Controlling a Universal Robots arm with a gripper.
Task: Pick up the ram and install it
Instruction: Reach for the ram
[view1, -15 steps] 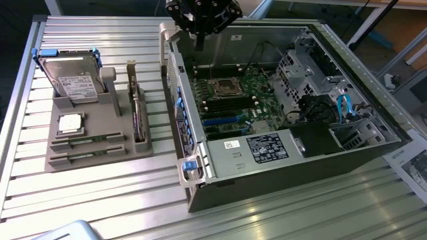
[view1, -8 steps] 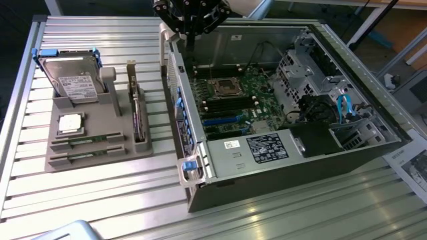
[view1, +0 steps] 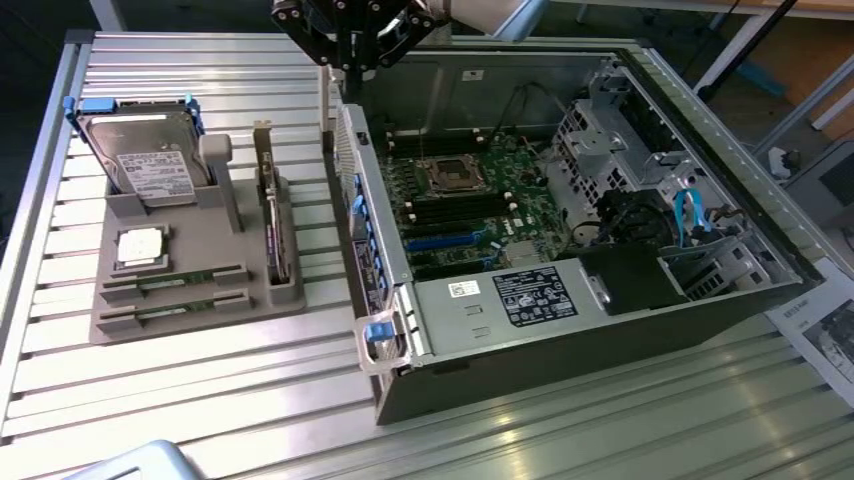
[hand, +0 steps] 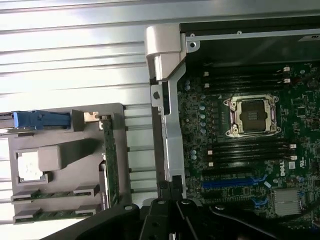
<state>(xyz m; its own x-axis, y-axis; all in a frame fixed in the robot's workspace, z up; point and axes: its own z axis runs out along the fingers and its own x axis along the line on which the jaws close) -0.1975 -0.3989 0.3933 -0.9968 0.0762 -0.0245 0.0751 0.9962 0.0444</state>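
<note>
Two ram sticks (view1: 174, 283) lie in the front slots of a grey holder (view1: 200, 240) on the exterior view's left, one behind the other; in the wrist view the ram (hand: 55, 195) is narrow and green. My gripper (view1: 350, 62) hangs high above the far end of the open computer case's raised side wall (view1: 358, 190), well away from the ram. Its fingers (hand: 172, 197) are shut together with nothing between them. The motherboard's dark memory slots (hand: 250, 150) lie on both sides of the empty processor socket (hand: 252, 116).
The holder also carries a hard drive (view1: 147, 150), a square silver processor chip (view1: 140, 245) and an upright expansion card (view1: 276, 230). The case (view1: 574, 300) fills the exterior view's right, with cables and a drive cage (view1: 694, 230). Slatted metal table (view1: 200, 400) all round.
</note>
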